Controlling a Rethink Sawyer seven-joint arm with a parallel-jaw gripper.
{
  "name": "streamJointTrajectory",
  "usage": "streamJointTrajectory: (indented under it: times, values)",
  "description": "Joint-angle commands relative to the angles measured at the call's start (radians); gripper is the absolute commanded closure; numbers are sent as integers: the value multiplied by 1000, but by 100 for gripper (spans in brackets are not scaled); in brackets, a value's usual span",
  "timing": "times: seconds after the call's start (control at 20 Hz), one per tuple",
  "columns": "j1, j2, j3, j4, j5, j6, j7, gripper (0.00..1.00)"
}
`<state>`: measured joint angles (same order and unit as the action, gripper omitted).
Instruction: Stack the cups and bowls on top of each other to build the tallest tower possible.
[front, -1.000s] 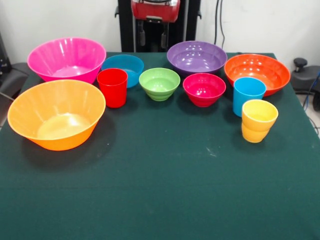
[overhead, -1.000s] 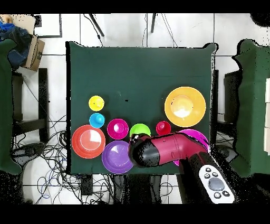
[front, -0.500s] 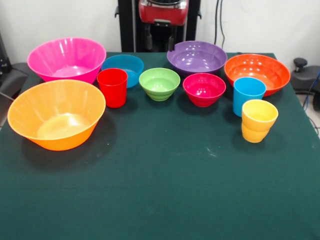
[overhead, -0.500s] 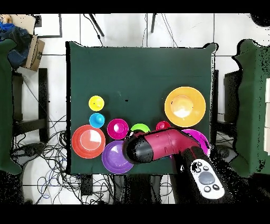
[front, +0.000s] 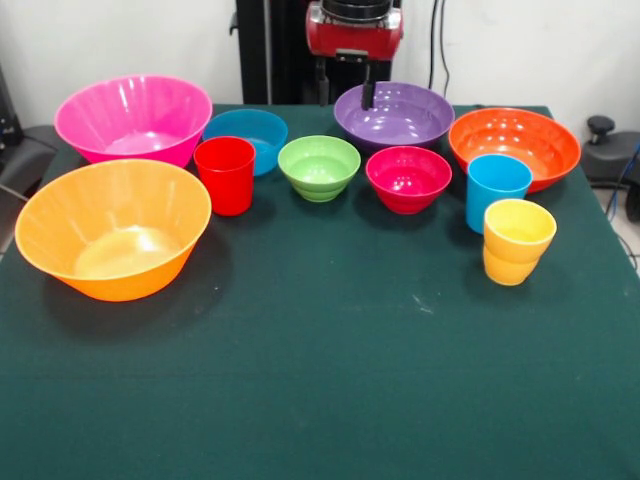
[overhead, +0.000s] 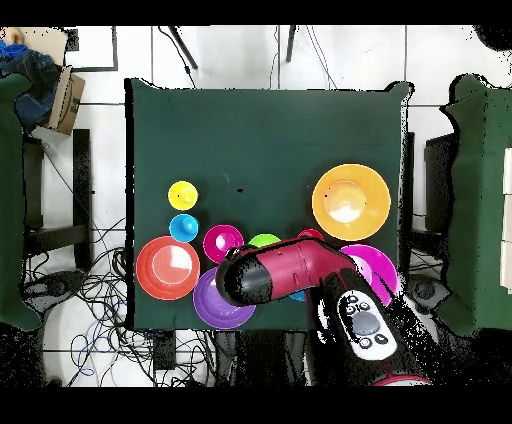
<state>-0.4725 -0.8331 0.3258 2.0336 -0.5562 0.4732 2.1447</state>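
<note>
All cups and bowls stand apart on the green table (front: 320, 380), none stacked. From the left in the front view: large pink bowl (front: 133, 118), large yellow-orange bowl (front: 112, 228), small blue bowl (front: 250, 132), red cup (front: 225, 175), green bowl (front: 319, 167), crimson bowl (front: 408, 178), purple bowl (front: 400, 118), orange bowl (front: 514, 145), sky-blue cup (front: 497, 190), yellow waisted cup (front: 518, 240). My gripper (front: 345, 88) hangs open and empty over the purple bowl's far left rim. Overhead, the red arm (overhead: 280, 280) hides the gripper, the blue bowl and part of the purple bowl (overhead: 212, 305).
The overhead view shows cables on the floor (overhead: 90, 290) beside the table and a cardboard box (overhead: 66, 98) at the upper left. Dark furniture (overhead: 478, 200) stands on both sides of the table.
In the front view my gripper has shifted right, from behind the green bowl to the purple bowl's rim. Overhead, the arm's head swung left. No cup or bowl has moved.
</note>
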Motion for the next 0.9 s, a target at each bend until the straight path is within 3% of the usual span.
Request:
streamJointTrajectory:
  times: [0.05, 0.9]
  values:
    - [43, 87, -67, -51, 62, -50, 183, 0]
    - [107, 110, -176, -12, 195, -135, 211, 0]
